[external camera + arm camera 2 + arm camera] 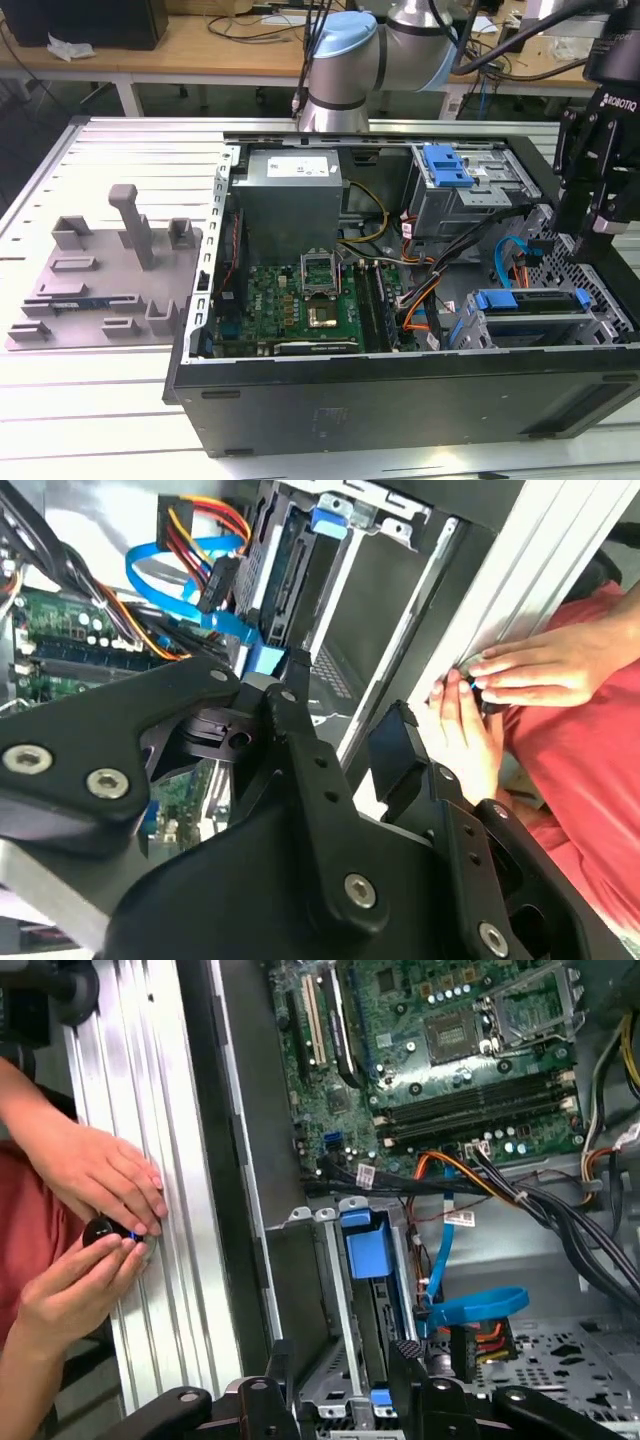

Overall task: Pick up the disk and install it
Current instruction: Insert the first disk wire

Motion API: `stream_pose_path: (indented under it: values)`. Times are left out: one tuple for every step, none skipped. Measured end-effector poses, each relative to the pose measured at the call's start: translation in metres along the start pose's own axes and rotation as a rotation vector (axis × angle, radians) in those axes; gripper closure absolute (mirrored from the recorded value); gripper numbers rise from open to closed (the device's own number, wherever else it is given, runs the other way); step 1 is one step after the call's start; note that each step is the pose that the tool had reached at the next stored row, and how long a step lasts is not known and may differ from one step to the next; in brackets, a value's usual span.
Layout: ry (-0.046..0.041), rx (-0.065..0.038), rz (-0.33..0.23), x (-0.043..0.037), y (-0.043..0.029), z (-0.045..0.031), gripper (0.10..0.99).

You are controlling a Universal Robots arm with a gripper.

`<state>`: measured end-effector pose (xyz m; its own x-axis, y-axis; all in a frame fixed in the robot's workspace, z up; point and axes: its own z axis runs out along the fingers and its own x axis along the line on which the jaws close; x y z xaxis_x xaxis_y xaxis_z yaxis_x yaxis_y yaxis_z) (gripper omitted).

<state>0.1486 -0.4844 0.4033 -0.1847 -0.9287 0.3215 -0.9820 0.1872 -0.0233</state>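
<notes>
In the exterior view, one disk [530, 302], silver with a blue frame, is seen seated in the case [300, 405] at the exterior view's right, below one gripper [590, 235]. In the second wrist view, the claw is spread wide and empty. In the first wrist view, a hand [105, 1175] and a second hand [65, 1285] are spotted at the table [180, 1110].

Robotics lab or electronics workshop, robot arm [340, 60] at a ribbed metal table [90, 410], open desktop computer case [400, 400] lying on it with circuit board [300, 300] and wiring [425, 295] bared, grey jig plate [100, 290] beside it, wooden desks [200, 45] strewn with cables [265, 22] behind.
</notes>
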Motion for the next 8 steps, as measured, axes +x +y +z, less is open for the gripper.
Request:
stream_pose_path:
  values:
    - [-0.0022, 0.01, 0.011, -0.0004, 0.0, -0.0002, 0.58]
    - [-0.004, 0.017, 0.018, -0.0009, 0.0001, -0.0002, 0.58]
    - [-0.0052, 0.023, 0.023, -0.0015, 0.0003, -0.0003, 0.58]
    - [-0.0065, 0.03, 0.031, -0.0025, 0.0004, -0.0003, 0.58]
    - [-0.0031, 0.037, 0.035, -0.0048, 0.0008, -0.0003, 0.58]
    - [0.0035, 0.04, 0.036, -0.009, 0.0016, -0.0006, 0.58]
    - [0.0155, 0.043, 0.037, -0.016, 0.0031, -0.0014, 0.58]
    - [0.0286, 0.045, 0.037, -0.0233, 0.0045, -0.0026, 0.58]
